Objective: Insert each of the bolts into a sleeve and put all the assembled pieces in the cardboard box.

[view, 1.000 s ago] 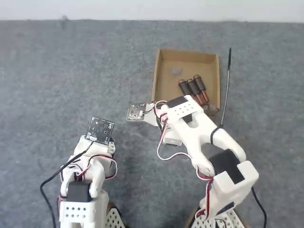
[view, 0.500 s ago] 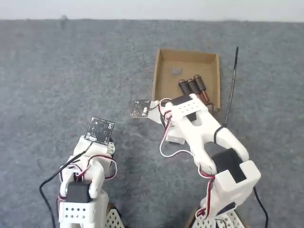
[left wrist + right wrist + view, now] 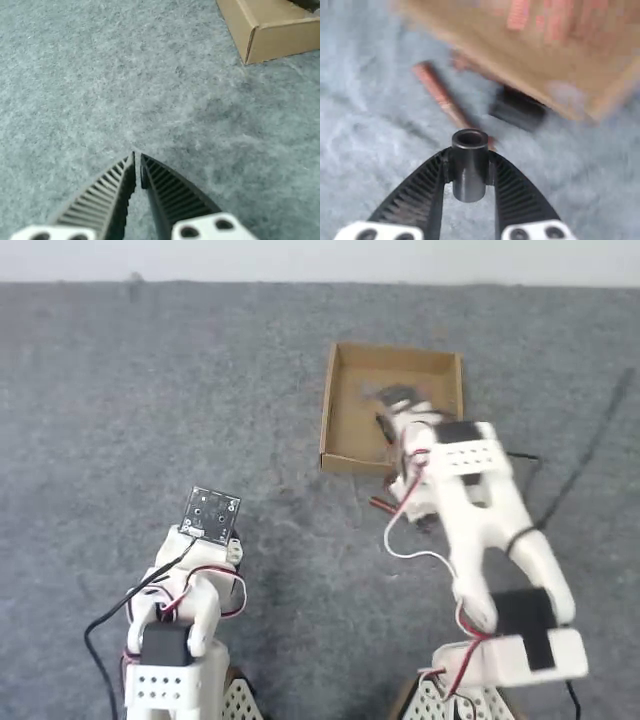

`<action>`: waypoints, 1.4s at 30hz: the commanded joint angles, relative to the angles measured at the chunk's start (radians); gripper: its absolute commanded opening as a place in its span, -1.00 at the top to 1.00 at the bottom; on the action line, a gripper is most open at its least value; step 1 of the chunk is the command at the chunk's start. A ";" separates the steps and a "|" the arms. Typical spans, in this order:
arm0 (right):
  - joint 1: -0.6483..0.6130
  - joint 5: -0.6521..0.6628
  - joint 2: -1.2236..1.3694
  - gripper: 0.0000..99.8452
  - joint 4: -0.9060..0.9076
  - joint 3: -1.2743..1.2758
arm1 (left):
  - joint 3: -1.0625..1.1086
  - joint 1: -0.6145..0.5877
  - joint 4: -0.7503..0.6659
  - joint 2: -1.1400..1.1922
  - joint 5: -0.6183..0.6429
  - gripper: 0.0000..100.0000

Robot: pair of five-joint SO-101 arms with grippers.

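My right gripper (image 3: 469, 155) is shut on a dark sleeve (image 3: 469, 175), held upright with its open bore facing the camera. Just beyond it a copper bolt (image 3: 441, 99) lies on the carpet, and a second dark sleeve (image 3: 519, 110) lies against the outer wall of the cardboard box (image 3: 485, 45). Blurred copper pieces (image 3: 520, 15) show inside the box. In the high view the right arm (image 3: 462, 455) hangs over the front right part of the cardboard box (image 3: 345, 400). My left gripper (image 3: 136, 161) is shut on nothing, low over bare carpet.
Grey carpet (image 3: 150, 390) covers the whole table. The left arm (image 3: 195, 585) sits at the near left, well apart from the box. A corner of the box (image 3: 265, 30) shows in the left wrist view. A black cable (image 3: 590, 445) trails to the right of the box.
The right arm has swung to the right, from the box's front left corner to over its front right part, now covering the pieces inside. The left arm has not moved.
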 commanded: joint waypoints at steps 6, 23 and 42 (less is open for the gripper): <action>0.309 -0.173 -0.117 0.99 -0.120 0.124 | -0.012 -0.003 0.005 0.002 -0.011 0.98; 0.714 -0.308 -0.122 0.99 -0.222 0.313 | -0.021 0.003 -0.209 0.003 0.095 0.98; 0.717 -0.313 -0.111 0.99 -0.274 0.316 | -0.647 0.150 -0.080 0.770 0.186 0.98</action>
